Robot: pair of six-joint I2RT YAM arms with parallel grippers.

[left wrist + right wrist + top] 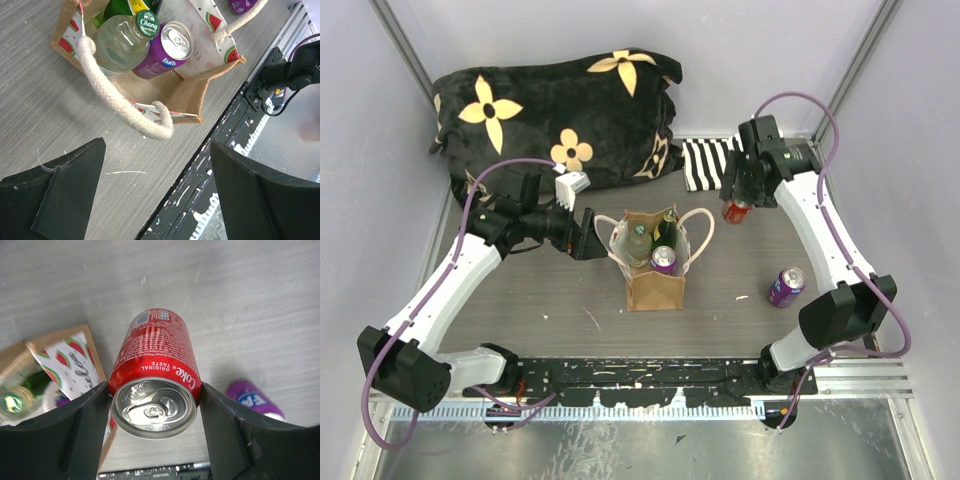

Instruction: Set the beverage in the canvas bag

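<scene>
- Right gripper: its fingers fill the bottom of the wrist view, one pad pressed to each side of the Coke can just under the rim. By the look it is clamped on the can. The can has left the surface.
- Table: the clamped can sits over its far right part, with bare wood between it and the bag.
- Left gripper: jaws wide apart and holding nothing. It hovers beside the bag's left side near a rope handle, not touching it. It is nearer the bag, but the right arm has the can.
- Bag: it stands upright mid-table with its mouth open upward. From the right gripper it lies to the left and a little toward the bases, so the carry likely runs leftward, then down.
- Clear bottle, green bottle and a Fanta can: these already stand inside the bag. The free room looks tight, mostly by the wall nearest the bases.
- Coke can's long axis: roughly upright, with the lid toward the wrist camera, so it should go in bottom first.
- Second Fanta can: it lies loose on the right, well apart from the bag.
</scene>
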